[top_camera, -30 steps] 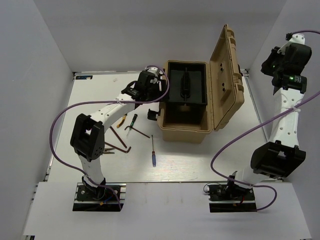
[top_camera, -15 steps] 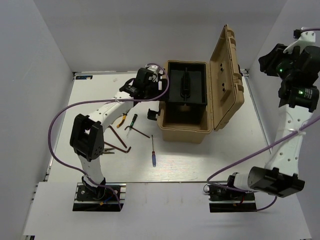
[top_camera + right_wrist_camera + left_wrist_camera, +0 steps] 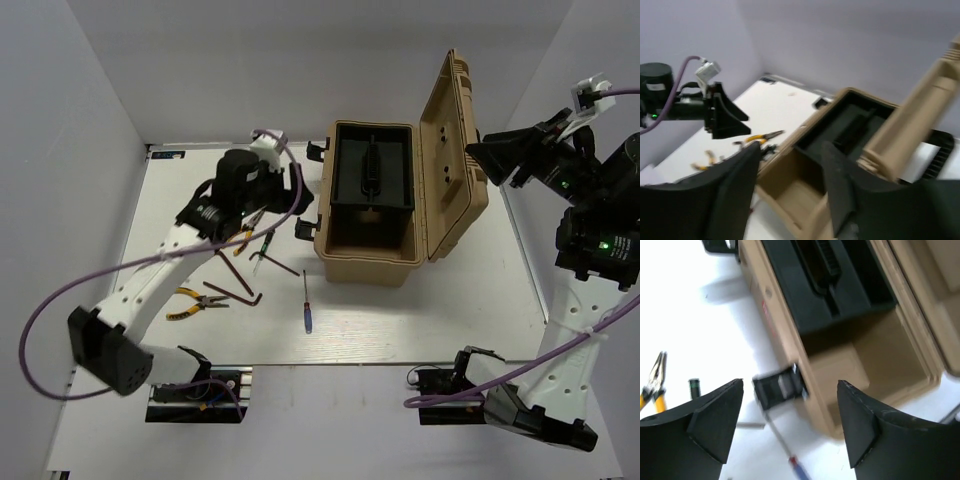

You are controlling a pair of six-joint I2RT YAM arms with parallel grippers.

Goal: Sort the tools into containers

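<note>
**Operator:** Location of the thin blue-handled screwdriver point(image 3: 307, 312)?

**Technician:** Flat on the white tabletop point(image 3: 400, 320), near the front left corner of the tan ribbed plastic toolbox point(image 3: 365, 262), not touching it. Long axis near-to-far: blue handle toward the arm bases, metal tip toward the far side.

**Operator:** Remaining tools?

**Technician:** Further left on the tabletop: dark reddish-brown L-shaped rods point(image 3: 235, 291), yellow-handled pliers point(image 3: 192, 298), and a second yellow-handled pair point(image 3: 658, 372). All outside the box. Black inner tray point(image 3: 372, 172) seated at the far end. Hinged lid point(image 3: 455, 150) standing open on the right side.

**Operator:** Gripper states?

**Technician:** Left gripper point(image 3: 790, 387): fingers spread wide, nothing between them, poised above the black side latch point(image 3: 779, 389). Right gripper point(image 3: 791, 150): fingers apart, empty, raised high on the lid side of the box.

**Operator:** Relation governing the next move?

**Technician:** By judgement, left arm for the pick, being clearly nearer, with box and lid standing between the right arm and every tool. From the left gripper, screwdriver toward the near edge. Set fingers across the shaft, left to right, then descend on the handle.
</note>
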